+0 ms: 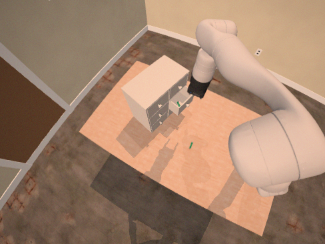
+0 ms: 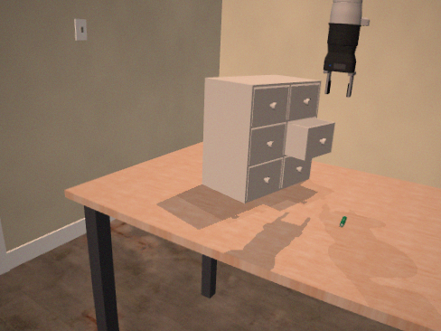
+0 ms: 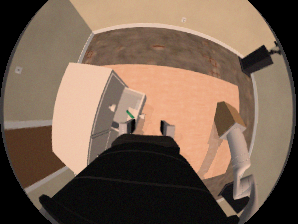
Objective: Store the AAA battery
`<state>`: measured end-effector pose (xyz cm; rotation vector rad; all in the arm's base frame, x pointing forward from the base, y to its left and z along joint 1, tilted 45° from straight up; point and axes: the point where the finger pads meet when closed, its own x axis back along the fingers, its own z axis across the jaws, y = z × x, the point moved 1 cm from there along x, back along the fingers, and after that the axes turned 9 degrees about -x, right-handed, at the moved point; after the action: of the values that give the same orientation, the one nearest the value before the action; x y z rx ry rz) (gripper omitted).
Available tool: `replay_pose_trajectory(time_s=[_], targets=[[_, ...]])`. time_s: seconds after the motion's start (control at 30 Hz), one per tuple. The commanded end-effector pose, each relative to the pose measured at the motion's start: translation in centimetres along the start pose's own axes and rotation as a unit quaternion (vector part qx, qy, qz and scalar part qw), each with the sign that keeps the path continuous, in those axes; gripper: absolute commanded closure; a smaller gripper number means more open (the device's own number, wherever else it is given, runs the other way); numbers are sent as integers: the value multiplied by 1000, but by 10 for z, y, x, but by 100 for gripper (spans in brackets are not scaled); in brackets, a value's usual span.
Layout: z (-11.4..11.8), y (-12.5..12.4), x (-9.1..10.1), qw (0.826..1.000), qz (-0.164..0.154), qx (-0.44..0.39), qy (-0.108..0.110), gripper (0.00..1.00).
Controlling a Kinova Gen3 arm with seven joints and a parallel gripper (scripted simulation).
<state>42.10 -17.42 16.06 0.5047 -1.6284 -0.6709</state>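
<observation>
With one battery lying in the pulled-out drawer, its like was waiting on the worktop.

Above the open middle drawer [image 1: 176, 108] [image 2: 296, 141] [image 3: 134, 97] on the side of the chest [image 1: 154, 80] [image 2: 226, 136] [image 3: 82, 100] nearer the arm, the fingers [image 1: 196, 97] [image 2: 338, 94] stood wide apart with nothing between them; a green battery [image 1: 178, 104] [image 3: 130, 114] showed inside. The loose green battery [image 1: 191, 145] [image 2: 343, 222] lay on the worktop [image 1: 220, 133] [image 2: 149, 163] [image 3: 185, 90], well apart from the chest. A low sweep towards it could have knocked the drawer or its knob, dragging the untethered tray into a droop or right out. A careless grip could have rolled the small cylinder away, and a hard closing push might have shifted the chest.
</observation>
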Motion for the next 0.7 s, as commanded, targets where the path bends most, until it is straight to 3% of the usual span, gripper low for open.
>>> replay_pose_trajectory(time_s=[0.0,0.67], targets=[[0,1,2,1000,1,-18,0,0],[12,2,15,981,1,-194,5,0]])
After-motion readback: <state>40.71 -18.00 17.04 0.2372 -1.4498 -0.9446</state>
